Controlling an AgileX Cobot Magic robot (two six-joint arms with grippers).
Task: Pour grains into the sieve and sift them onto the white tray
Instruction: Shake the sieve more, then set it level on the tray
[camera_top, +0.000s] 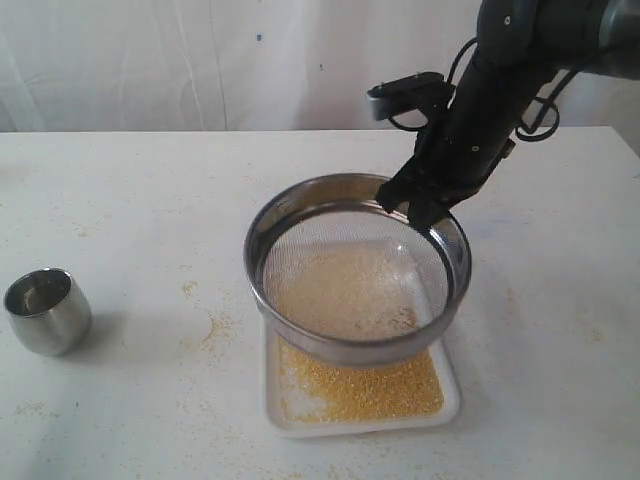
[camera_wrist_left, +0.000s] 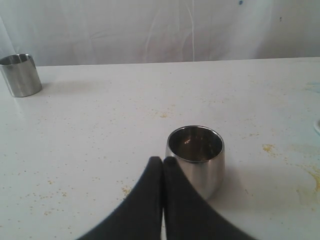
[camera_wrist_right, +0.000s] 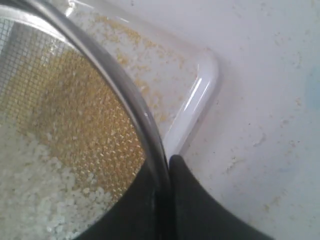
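The sieve (camera_top: 300, 215) is held tilted above the white tray (camera_top: 452, 398), its far rim pinched by my right gripper (camera_top: 418, 205), which is shut on it. Pale coarse grains (camera_top: 345, 290) lie on the mesh; fine yellow grains (camera_top: 360, 388) cover the tray below. In the right wrist view the sieve rim (camera_wrist_right: 125, 95) runs between the fingers of the right gripper (camera_wrist_right: 167, 162), with the tray corner (camera_wrist_right: 205, 85) beyond. My left gripper (camera_wrist_left: 163, 161) is shut and empty, held in the air short of and above the small steel cup (camera_wrist_left: 197, 162), which stands upright on the table.
The rounded steel cup (camera_top: 45, 310) stands at the left of the table. A second, straight-sided steel cup (camera_wrist_left: 21, 75) stands farther off in the left wrist view. Yellow specks (camera_top: 215, 325) are scattered over the white table.
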